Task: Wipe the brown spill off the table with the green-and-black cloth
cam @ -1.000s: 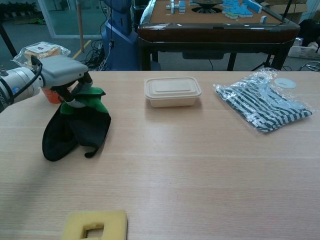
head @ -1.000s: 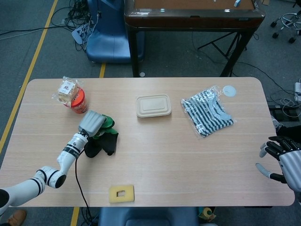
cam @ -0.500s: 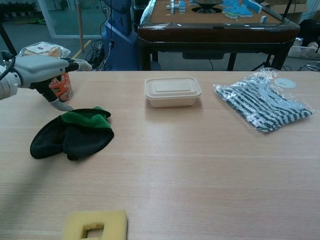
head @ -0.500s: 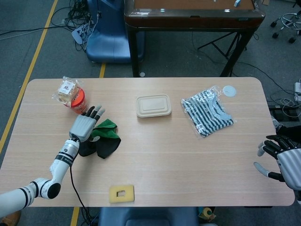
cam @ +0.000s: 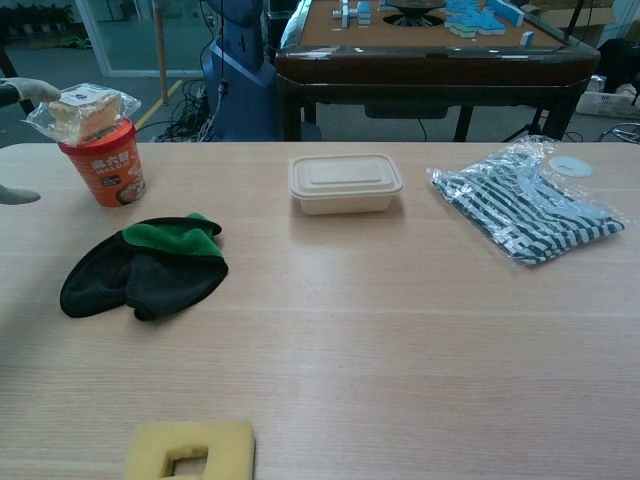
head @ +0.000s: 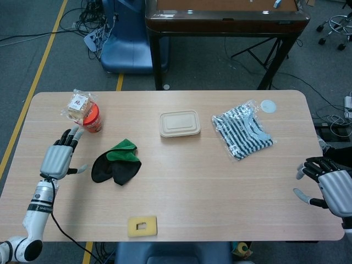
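Observation:
The green-and-black cloth lies crumpled on the wooden table, left of centre, with nothing touching it. My left hand hovers open to the cloth's left, fingers spread, well apart from it; only its fingertips show at the chest view's left edge. My right hand is open at the table's right front edge, holding nothing. I see no brown spill on the table in either view.
A red cup with a snack bag on top stands behind the cloth. A beige lidded box sits mid-table, a bagged striped garment at the right, and a yellow sponge near the front edge.
My left hand let go of the cloth, opened and drew away to the left. The cloth dropped and settled flat on the table. The right hand barely moved.

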